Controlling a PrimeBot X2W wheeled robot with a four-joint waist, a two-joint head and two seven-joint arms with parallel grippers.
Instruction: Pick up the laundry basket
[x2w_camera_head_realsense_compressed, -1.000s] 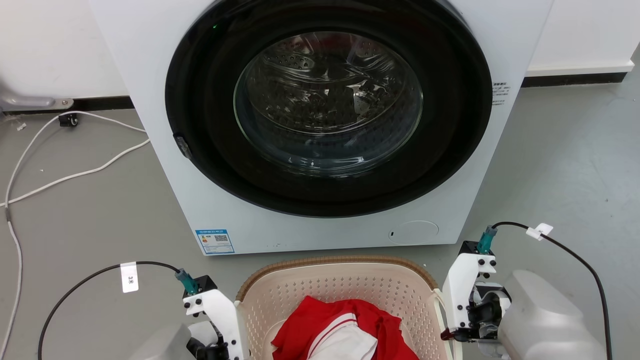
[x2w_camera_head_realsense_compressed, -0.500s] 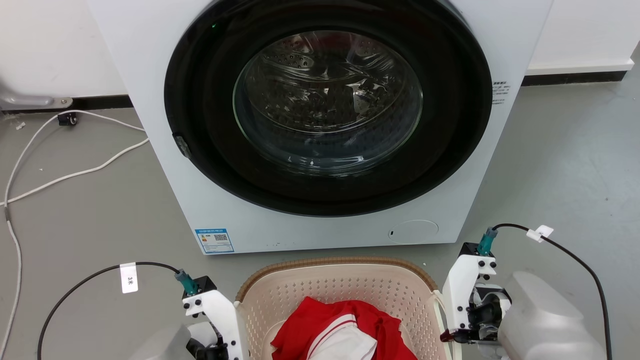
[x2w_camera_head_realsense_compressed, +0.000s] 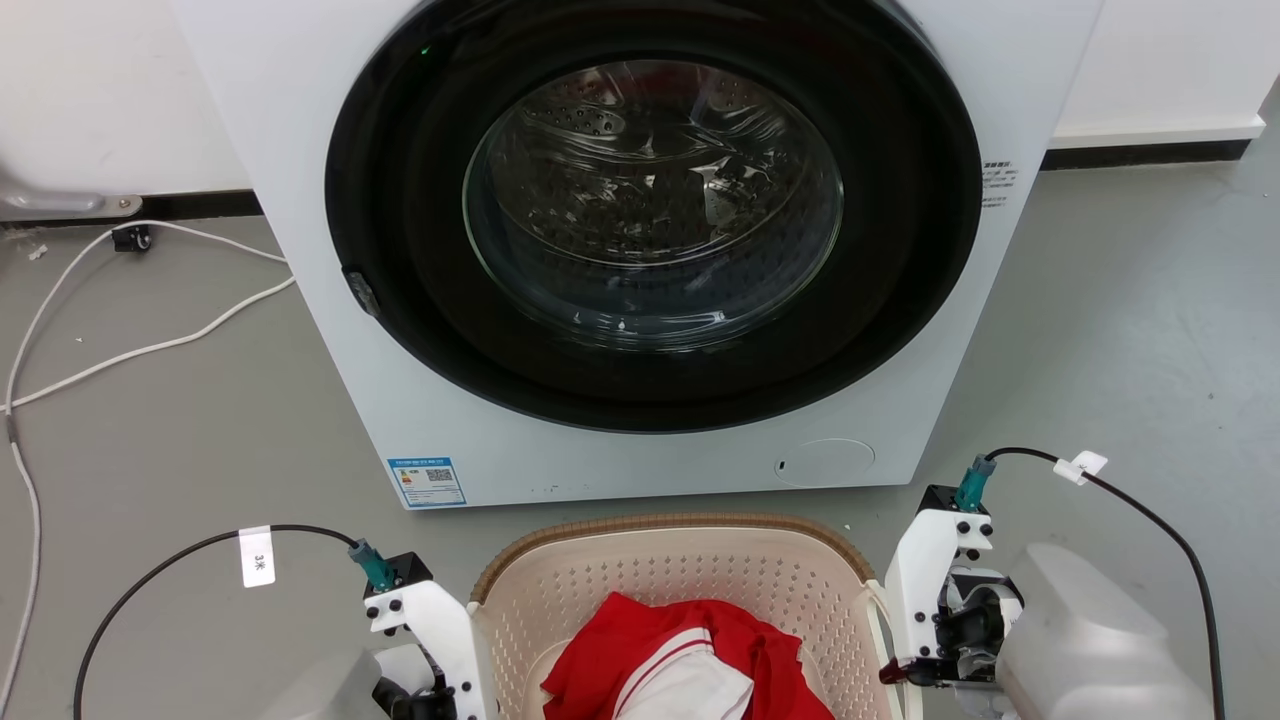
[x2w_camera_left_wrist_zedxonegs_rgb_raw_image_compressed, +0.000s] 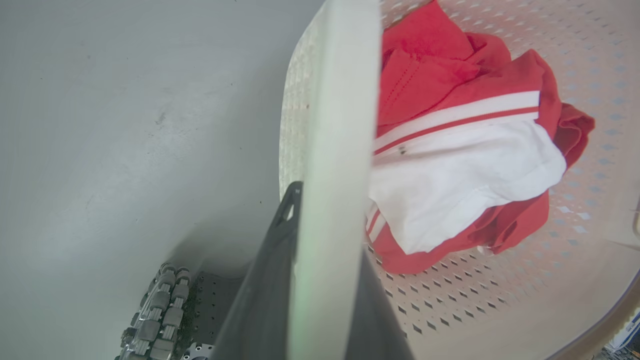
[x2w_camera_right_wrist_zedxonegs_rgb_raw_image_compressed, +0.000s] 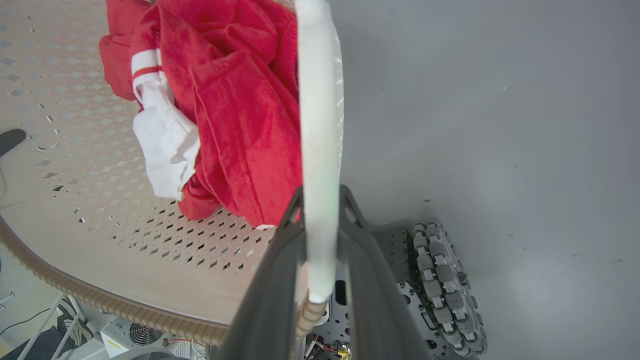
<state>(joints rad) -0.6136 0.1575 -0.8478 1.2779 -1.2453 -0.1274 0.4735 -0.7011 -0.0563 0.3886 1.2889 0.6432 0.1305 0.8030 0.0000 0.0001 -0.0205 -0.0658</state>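
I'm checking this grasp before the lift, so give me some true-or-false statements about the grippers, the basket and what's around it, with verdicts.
1. The left gripper is shut on the left handle of the laundry basket. True.
2. The basket is empty. False: a red and white garment lies in it.
3. The right gripper hangs open, clear of the basket. False: it is shut on the right handle.
4. The basket sits in front of the washer. True.
5. A white cable lies on the floor at the washer's left. True.
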